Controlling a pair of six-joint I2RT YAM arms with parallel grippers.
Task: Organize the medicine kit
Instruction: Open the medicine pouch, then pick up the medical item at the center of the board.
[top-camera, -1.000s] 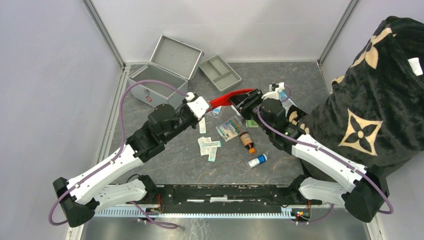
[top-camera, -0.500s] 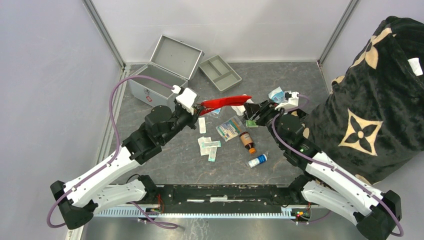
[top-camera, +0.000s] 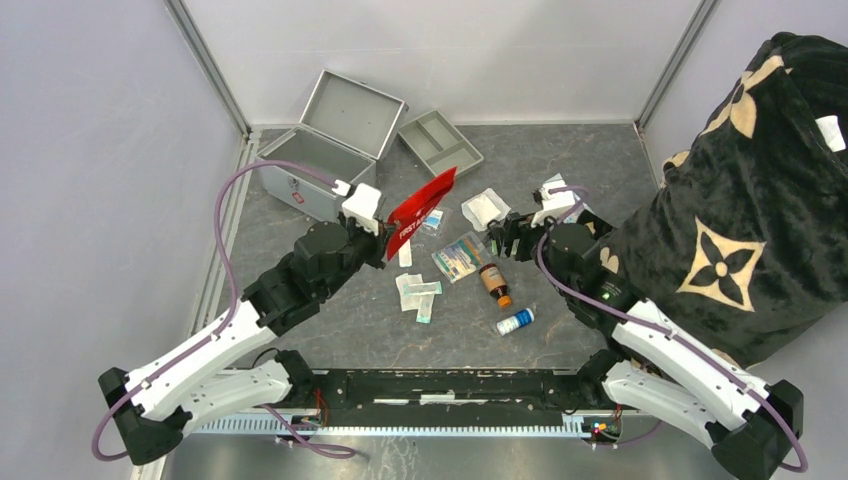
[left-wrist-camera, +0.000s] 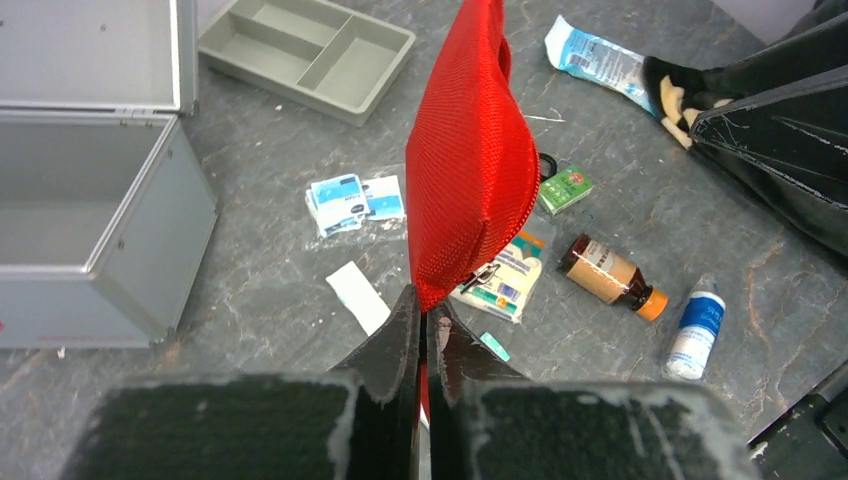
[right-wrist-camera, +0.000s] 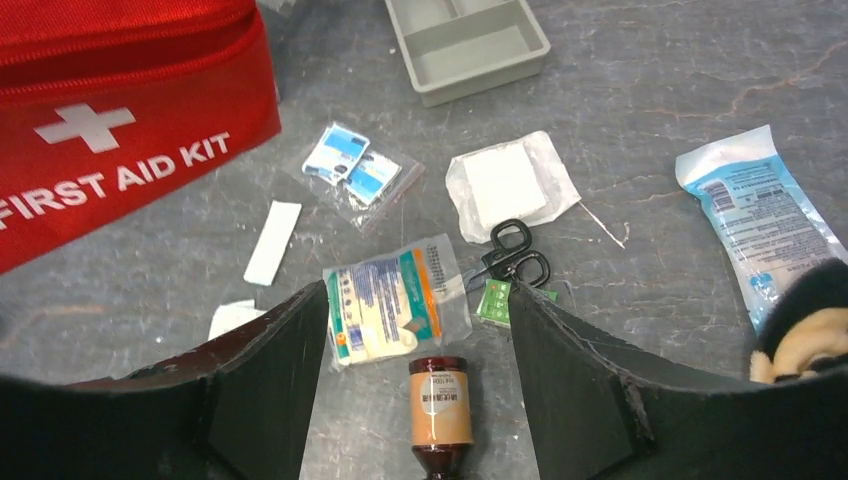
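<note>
Pinches the red first-aid pouch (left-wrist-camera: 470, 170) by its bottom corner with the left gripper (left-wrist-camera: 425, 322), jaws pressed together on the fabric. Holds it up off the bench (top-camera: 570, 160), standing on edge, with white cross and "FIRST AID KIT" lettering turned toward 3 o'clock, in plain sight of the right wrist camera. Hovers the right gripper (right-wrist-camera: 418, 300) spread wide, gripping nothing, above loose items near bench centre, at 3 o'clock of the pouch and apart from it.

Places the medicine kit (top-camera: 285, 185) at 10 o'clock on the bench, lid open and leaning back toward 12. Puts the pouch near the kit's 4 o'clock corner; cannot tell any contact. Grey divided tray (top-camera: 440, 146) at 12 o'clock, just beside the kit lid.

Loose on the bench below the right gripper:
- brown bottle (right-wrist-camera: 440, 405) on its side at 6 o'clock
- clear dressing packet (right-wrist-camera: 395, 295) just above it
- black scissors (right-wrist-camera: 515, 255) touching a small green box (right-wrist-camera: 492, 300)
- white gauze pack (right-wrist-camera: 510, 185) at 12 o'clock

White-and-blue bottle (top-camera: 516, 321) on its side at 5 o'clock of the brown one. Long blue-white sachet (right-wrist-camera: 755, 225) at 3 o'clock, next to black patterned cloth (top-camera: 740, 200).
</note>
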